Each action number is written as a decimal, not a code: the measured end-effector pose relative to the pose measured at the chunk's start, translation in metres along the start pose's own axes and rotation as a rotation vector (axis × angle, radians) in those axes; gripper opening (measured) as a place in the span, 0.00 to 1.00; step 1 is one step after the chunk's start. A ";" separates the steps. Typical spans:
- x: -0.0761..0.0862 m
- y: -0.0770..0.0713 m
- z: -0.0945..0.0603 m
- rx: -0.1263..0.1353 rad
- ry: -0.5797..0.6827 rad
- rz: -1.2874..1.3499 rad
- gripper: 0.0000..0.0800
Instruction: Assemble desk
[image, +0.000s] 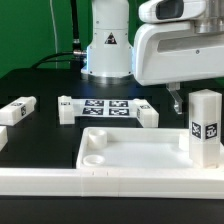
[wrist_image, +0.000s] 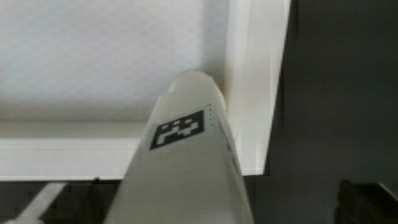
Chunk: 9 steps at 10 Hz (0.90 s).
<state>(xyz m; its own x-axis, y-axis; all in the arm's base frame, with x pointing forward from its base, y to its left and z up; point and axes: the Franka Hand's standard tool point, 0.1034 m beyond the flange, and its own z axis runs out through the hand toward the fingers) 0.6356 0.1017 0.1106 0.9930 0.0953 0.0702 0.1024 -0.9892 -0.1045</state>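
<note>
The white rimmed desk slab (image: 130, 150) lies flat at the front, with a round socket (image: 93, 157) showing in its corner on the exterior view's left. One square white leg (image: 205, 125) with a tag stands upright in the slab's corner on the exterior view's right. My gripper (image: 180, 103) hangs just above and beside the leg's top. In the wrist view the leg (wrist_image: 178, 150) rises between my fingers (wrist_image: 39, 205), which stand wide apart and do not touch it. The slab's floor (wrist_image: 107, 60) and rim (wrist_image: 258, 80) lie below.
The marker board (image: 105, 106) lies behind the slab. A white tagged piece lies at each end of it (image: 66, 108) (image: 147, 113). Another tagged leg (image: 18, 110) lies at the exterior view's left. A long white rail (image: 100, 182) runs along the front. The robot base (image: 107, 45) stands at the back.
</note>
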 end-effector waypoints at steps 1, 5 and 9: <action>0.000 0.000 0.000 0.000 -0.001 -0.069 0.81; 0.000 0.002 0.000 -0.001 -0.001 -0.091 0.36; 0.000 0.002 0.000 0.001 -0.001 -0.035 0.36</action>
<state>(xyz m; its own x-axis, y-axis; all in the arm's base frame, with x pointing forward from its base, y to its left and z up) 0.6357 0.0994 0.1104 0.9888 0.1299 0.0732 0.1371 -0.9852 -0.1032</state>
